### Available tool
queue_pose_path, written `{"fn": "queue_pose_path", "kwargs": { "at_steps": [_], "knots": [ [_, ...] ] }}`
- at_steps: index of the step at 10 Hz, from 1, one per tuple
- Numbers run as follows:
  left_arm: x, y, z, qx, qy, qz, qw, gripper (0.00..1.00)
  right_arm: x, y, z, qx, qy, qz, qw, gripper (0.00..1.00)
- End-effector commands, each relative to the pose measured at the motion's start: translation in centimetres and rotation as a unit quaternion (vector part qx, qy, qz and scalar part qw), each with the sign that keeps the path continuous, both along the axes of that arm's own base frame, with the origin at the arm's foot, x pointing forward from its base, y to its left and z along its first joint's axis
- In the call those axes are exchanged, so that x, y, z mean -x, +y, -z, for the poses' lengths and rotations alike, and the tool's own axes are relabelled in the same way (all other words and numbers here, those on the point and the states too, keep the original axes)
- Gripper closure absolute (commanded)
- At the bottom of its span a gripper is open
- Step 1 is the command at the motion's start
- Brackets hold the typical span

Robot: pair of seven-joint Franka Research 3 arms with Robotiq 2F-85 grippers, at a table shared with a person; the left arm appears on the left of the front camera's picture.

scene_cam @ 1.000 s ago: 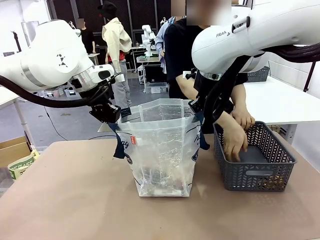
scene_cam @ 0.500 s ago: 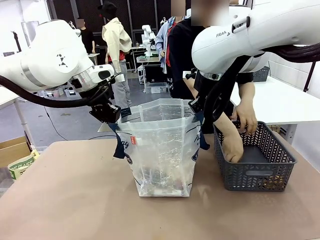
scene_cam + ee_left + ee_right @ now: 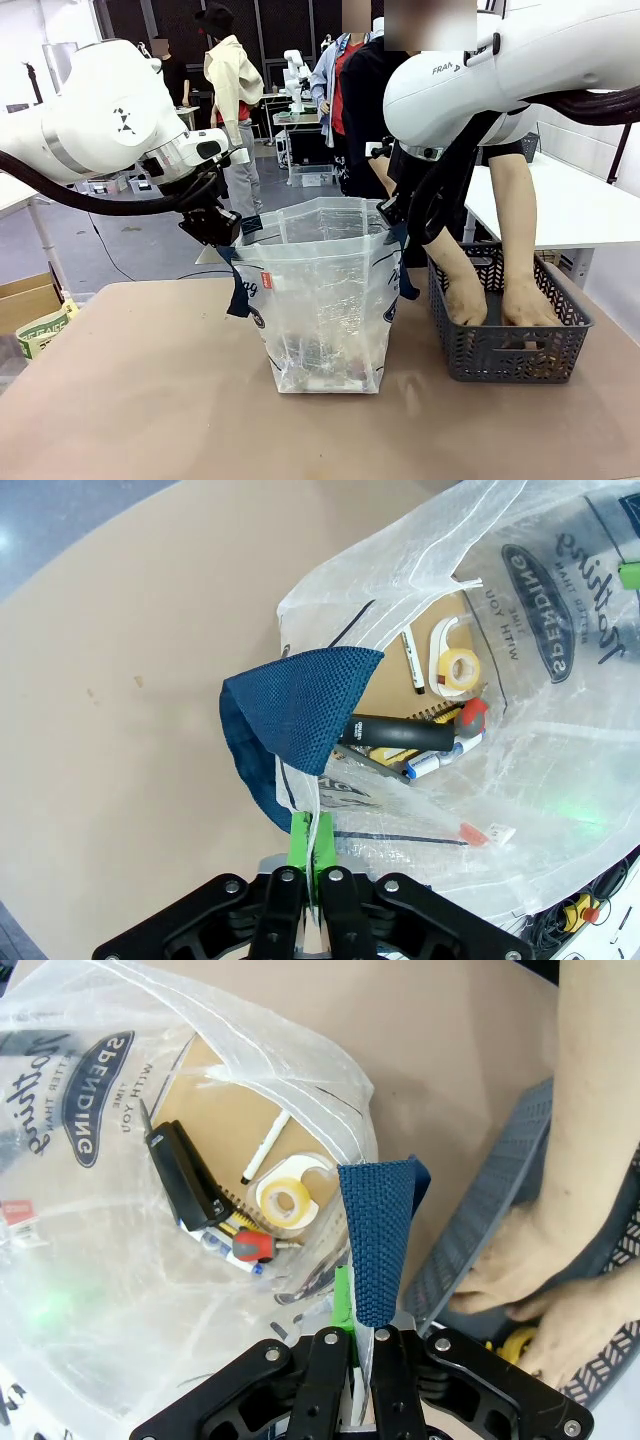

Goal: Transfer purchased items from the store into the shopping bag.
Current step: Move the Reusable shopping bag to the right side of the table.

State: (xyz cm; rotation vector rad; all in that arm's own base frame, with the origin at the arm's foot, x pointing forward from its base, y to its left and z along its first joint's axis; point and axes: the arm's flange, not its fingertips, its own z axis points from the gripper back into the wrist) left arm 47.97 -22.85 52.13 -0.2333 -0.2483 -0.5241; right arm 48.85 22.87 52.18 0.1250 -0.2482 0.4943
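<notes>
Near edge of worktop: the tan worktop (image 3: pixel 130 400) lies bare in front of the other things.
Shopping bag: the clear shopping bag (image 3: pixel 325 300) stands upright at the middle of the worktop with its mouth pulled wide. A navy handle (image 3: pixel 300 710) hangs at each side.
Bag contents: a flat brown packet (image 3: pixel 395 685) lies on the bottom. On it rest a white marker (image 3: pixel 412 663), a tape roll (image 3: pixel 458 667), a black-and-yellow item (image 3: pixel 400 733) and a red-capped piece (image 3: pixel 473 715).
Left pincer: the left pincer (image 3: pixel 215 230) is closed, with its green pads clamped on the bag's rim beside the navy handle.
Right pincer: the right pincer (image 3: pixel 393 213) is closed on the opposite rim, and the navy strap stands up against its fingers.
Basket: the dark grey basket (image 3: pixel 510 350) sits on the worktop just to the right of the bag.
Hands: one hand (image 3: pixel 466 298) and the other hand (image 3: pixel 527 300) both reach down inside the basket. A yellow piece (image 3: pixel 515 1345) lies at the fingertips.
Far side: the person stands behind the basket, with both forearms angled down into it.
</notes>
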Motion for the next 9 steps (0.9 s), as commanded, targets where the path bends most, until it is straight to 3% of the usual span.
{"fn": "queue_pose_path", "kwargs": {
  "at_steps": [1,9],
  "knots": [
    [0.06,0.08,-0.14,0.001,-0.001,-0.006,1.0,1.0,0.01,-0.05,-0.05,0.0,0.0,0.001,1.0,1.0],
    [0.06,0.08,-0.14,0.001,-0.001,-0.006,1.0,1.0,0.01,-0.05,-0.05,0.0,0.0,0.001,1.0,1.0]
  ]
}}
